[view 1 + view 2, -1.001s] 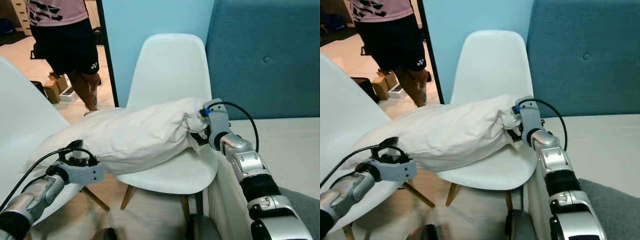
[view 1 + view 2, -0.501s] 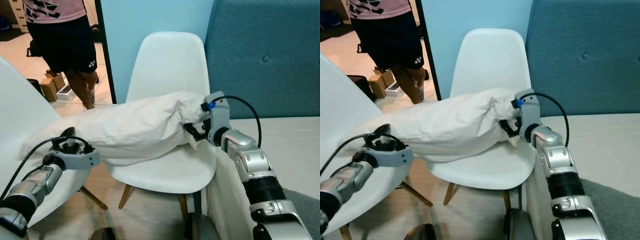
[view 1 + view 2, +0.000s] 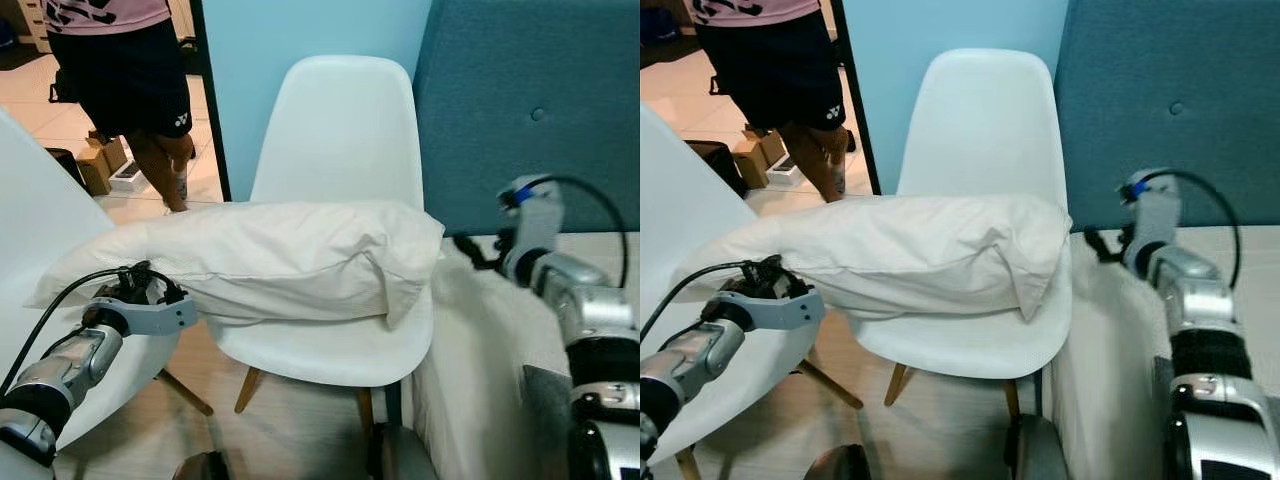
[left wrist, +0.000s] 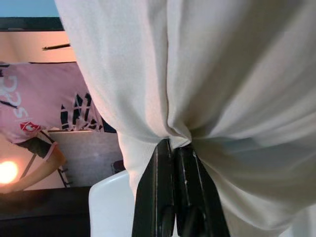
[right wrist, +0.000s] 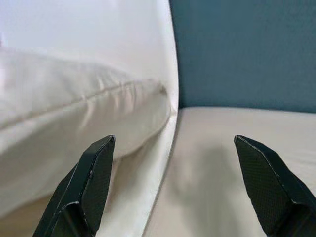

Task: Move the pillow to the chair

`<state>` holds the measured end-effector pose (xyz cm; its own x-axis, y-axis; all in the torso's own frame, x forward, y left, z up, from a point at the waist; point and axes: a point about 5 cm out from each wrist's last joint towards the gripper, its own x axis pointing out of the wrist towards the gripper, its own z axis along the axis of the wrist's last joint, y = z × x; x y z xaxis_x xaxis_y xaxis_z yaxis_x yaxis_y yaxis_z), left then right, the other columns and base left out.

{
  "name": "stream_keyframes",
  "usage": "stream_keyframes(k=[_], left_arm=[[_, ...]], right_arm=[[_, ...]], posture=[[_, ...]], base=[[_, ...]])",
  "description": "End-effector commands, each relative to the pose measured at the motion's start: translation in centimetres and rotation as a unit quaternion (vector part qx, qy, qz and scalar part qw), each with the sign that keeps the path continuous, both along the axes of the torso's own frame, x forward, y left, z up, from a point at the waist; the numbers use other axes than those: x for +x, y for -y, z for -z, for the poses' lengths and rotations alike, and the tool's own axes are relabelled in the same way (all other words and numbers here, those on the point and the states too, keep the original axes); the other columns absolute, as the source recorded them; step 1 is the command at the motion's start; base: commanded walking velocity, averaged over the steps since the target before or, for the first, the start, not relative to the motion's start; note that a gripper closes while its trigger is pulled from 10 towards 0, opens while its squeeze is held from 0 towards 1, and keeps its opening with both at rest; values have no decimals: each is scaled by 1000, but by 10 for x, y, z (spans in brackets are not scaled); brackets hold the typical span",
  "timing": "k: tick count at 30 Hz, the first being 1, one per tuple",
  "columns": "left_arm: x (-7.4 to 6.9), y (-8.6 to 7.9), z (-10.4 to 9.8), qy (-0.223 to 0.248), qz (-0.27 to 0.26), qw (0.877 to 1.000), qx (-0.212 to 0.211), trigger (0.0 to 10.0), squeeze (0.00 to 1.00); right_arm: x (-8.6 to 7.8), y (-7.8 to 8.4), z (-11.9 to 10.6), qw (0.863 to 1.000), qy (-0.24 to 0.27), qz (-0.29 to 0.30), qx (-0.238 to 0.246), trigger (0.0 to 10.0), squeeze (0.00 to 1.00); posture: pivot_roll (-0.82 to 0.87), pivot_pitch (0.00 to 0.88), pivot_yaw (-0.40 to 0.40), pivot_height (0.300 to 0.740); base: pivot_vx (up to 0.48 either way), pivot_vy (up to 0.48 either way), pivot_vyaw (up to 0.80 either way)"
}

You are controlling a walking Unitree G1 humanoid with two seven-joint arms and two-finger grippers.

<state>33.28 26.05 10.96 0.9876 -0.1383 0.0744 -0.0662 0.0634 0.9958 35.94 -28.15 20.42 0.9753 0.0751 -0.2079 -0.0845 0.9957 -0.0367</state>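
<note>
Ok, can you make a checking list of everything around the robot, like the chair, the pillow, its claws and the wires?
Surface: white chair, seat partly covered by the pillow.
Job's things: white pillow lies across the seat; one end hangs out past the seat edge toward the left gripper.
Clutter: cardboard boxes on the floor by the doorway.
Grippers: left gripper shut on the pillow's fabric; right gripper open, apart from the pillow, over the bed.
Cables: black cable looping along the left arm; black cable arching over the right wrist.
Surroundings: blue headboard, light blue wall, another white chair, a person standing in the doorway.
</note>
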Motion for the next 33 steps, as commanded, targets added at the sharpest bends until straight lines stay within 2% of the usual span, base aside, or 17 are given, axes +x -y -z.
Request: stream_keyframes(k=[1,7,10,11,12,13,15,16,17,19,20,21,24,30,31,32,33], left_arm=[[3,9,-3,13,22,1000,2,0,0],[13,23,-22,55,52,997,-12,0,0],[24,56,-58,123,119,984,-45,0,0],[26,72,-69,141,151,977,-54,0,0],[26,72,-69,141,151,977,-54,0,0],[26,93,-83,162,192,966,-67,0,0],[22,125,-104,187,257,944,-84,0,0],[22,125,-104,187,257,944,-84,0,0],[20,136,-110,194,280,936,-88,0,0],[8,168,-125,207,348,908,-110,0,0],[8,168,-125,207,348,908,-110,0,0],[2,180,-130,213,370,896,-122,0,0],[-12,200,-138,216,404,874,-164,0,0],[-17,205,-136,207,410,871,-175,0,0],[-16,197,-128,192,395,882,-173,0,0],[-16,197,-128,192,395,882,-173,0,0],[-14,185,-121,180,374,894,-166,0,0]], right_arm=[[2,2,-9,1000,22,5,11,10000,1000],[3,9,-18,997,56,42,16,10000,1000],[10,9,-18,994,69,88,7,10000,1000],[11,8,-19,992,75,101,9,10000,694],[11,8,-19,992,75,101,9,10000,694],[12,9,-22,989,88,115,16,10000,0],[13,11,-29,984,114,136,23,10000,0],[13,11,-29,984,114,136,23,10000,0],[13,12,-32,982,124,143,22,10000,0],[14,14,-41,976,154,148,35,10000,0],[14,14,-41,976,154,148,35,10000,0],[14,13,-45,975,165,147,37,10000,0],[15,11,-45,975,167,141,38,10000,0],[18,5,-37,982,144,120,27,10000,0],[18,-8,-20,996,85,27,-18,10000,0],[18,-8,-20,996,85,27,-18,10000,0],[14,-7,-9,997,35,-28,-59,10000,0]], posture=[[-29,62,-52,537],[-19,55,-50,537],[-9,49,-47,537],[-4,48,-45,537],[-4,48,-45,537],[-1,49,-46,537],[3,50,-46,537],[3,50,-46,537],[3,50,-46,537],[4,50,-41,537],[4,50,-41,537],[4,51,-37,537],[9,49,-36,537],[9,48,-31,537],[13,48,-25,537],[13,48,-25,537],[21,51,-24,537]], base=[[0,0,0],[0,0,0],[0,0,0],[0,0,0],[0,0,0],[0,0,0],[0,0,0],[0,0,0],[0,0,0],[0,0,0],[0,0,0],[0,0,0],[0,0,0],[0,0,0],[0,0,0],[0,0,0],[0,0,0]])
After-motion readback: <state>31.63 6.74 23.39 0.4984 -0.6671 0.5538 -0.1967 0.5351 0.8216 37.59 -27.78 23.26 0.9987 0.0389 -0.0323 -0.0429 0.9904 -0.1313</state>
